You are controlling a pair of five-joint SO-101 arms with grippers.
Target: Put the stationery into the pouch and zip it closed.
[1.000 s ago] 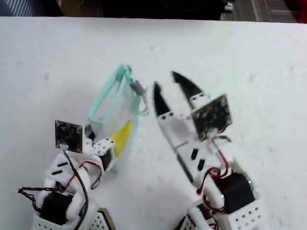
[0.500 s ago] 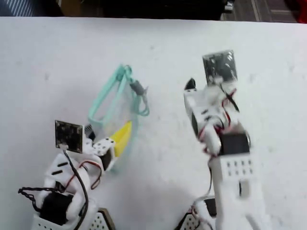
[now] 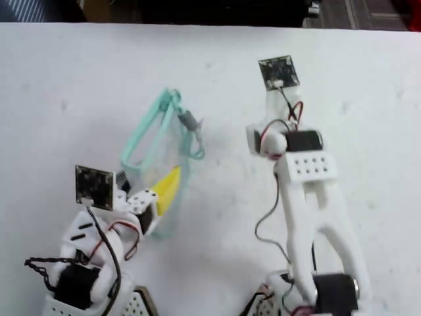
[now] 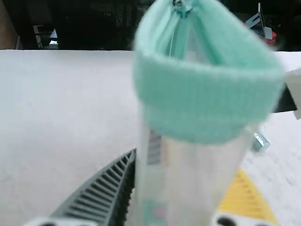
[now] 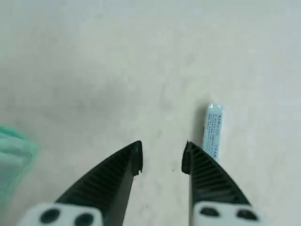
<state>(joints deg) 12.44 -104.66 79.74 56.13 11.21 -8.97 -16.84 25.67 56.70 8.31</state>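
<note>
- Two arms work at the white table (image 3: 72, 72), and we tell them apart by their wrist views.
- We find the left gripper (image 3: 164, 192) low at the near left, clamped on the near end of the pouch (image 3: 160, 141).
- In the left wrist view the pouch is squeezed between a dark ribbed finger (image 4: 106, 197) on one side and a yellow finger (image 4: 244, 197) on the other.
- The pouch has clear walls and a mint-green edging. It lies on the table and runs away from the left gripper toward the far side.
- From the high view we see the edging spread in a long loop, with the dark zip pull (image 3: 189, 121) at its far end.
- Through the clear wall, close to the left wrist camera, we make out a striped patch (image 4: 154, 147) of print. It is too blurred for us to read.
- The right arm stretches farther out, to the right of the pouch and apart from it, with its camera board (image 3: 278, 71) at the far end.
- The right gripper (image 5: 162, 148) hangs over bare table. Its two dark fingers are parted by a moderate gap and nothing is between them.
- A small white stick (image 5: 212, 131) with a blue label lies flat on the table. It is just beside the tip of one finger and outside the gap.
- Lines of print run along that label, but they are too small for us to read.
- A mint corner of the pouch shows at the edge of the right wrist view, well apart from the right gripper.
</note>
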